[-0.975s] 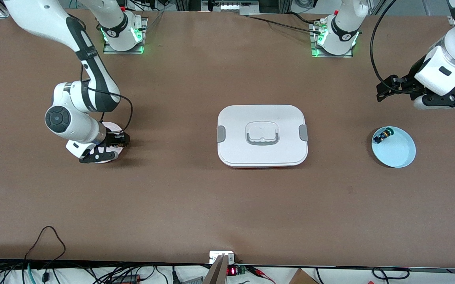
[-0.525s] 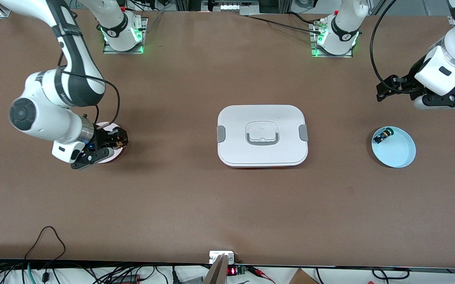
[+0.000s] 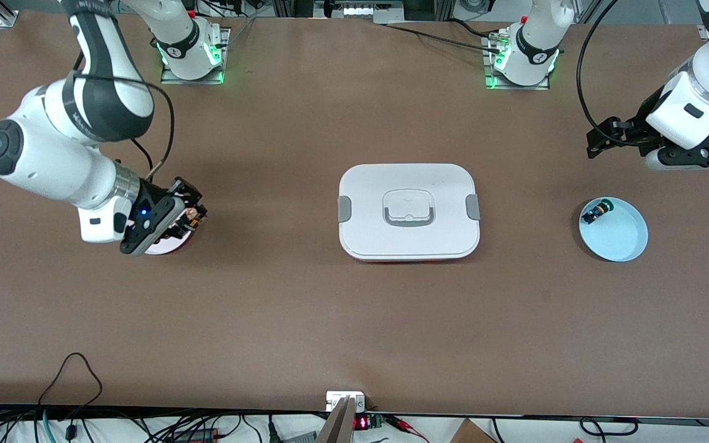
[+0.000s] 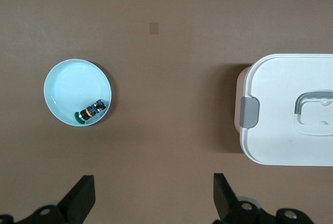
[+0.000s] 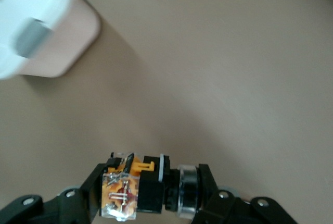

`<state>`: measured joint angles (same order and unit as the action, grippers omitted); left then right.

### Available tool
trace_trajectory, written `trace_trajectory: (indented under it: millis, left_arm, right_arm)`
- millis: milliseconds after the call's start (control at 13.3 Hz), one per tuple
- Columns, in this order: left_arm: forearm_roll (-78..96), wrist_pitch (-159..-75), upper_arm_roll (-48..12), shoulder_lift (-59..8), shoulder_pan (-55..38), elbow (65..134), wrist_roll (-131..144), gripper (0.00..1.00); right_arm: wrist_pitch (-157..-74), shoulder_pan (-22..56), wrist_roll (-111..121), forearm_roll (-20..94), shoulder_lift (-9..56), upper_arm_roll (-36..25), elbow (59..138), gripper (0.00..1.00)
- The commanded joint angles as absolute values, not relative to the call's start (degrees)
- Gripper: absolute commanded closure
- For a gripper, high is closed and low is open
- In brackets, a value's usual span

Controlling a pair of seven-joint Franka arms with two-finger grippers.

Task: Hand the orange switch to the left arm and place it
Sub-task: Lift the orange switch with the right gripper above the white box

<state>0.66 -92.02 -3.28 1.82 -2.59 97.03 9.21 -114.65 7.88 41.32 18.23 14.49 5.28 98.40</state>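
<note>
- Pinching the orange switch (image 3: 191, 216), the right gripper (image 3: 187, 216) was seen in the front view above a white plate (image 3: 163, 247) at the right arm's end; the box (image 3: 408, 211) sat mid-table.
- From the left wrist, the left gripper (image 4: 153, 206) was shown spread wide and empty, above bare table near a blue plate (image 4: 77, 99) holding a black-and-blue switch (image 4: 91, 112).
- From the right wrist, the switch (image 5: 136, 188) was shown clamped between both fingers (image 5: 205, 193).

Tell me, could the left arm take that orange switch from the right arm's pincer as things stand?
Probably not yet. The right pincer grips the orange switch over a plate, while the open left pincer waits at the table's opposite end, the box between them.
</note>
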Motion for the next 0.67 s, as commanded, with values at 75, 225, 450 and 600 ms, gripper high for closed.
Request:
trace_trajectory:
  millis: [75, 225, 450, 600]
  left_arm:
    - [1.23, -88.51, -3.16, 1.41, -2.9, 95.8, 8.09, 0.0]
    - [3.49, -87.63, -3.16, 1.23, -3.08, 95.8, 8.09, 0.0]
    - [10.89, -83.6, -3.16, -0.17, -2.9, 95.8, 8.17, 0.0]
    - [18.33, -81.31, -3.08, -0.87, -2.73, 95.97, 8.09, 0.0]
  right_arm:
    - [-106.88, 7.38, 49.8, 26.17, 10.02, 5.71, 97.65, 0.97]
    - [-107.92, 7.47, 54.38, 34.76, 10.02, 5.63, 97.56, 0.97]
    - [-110.74, 10.0, 65.89, 47.85, 10.02, 5.89, 97.21, 0.97]
    - [-110.83, 13.17, 68.63, 54.29, 10.02, 5.89, 97.29, 0.97]
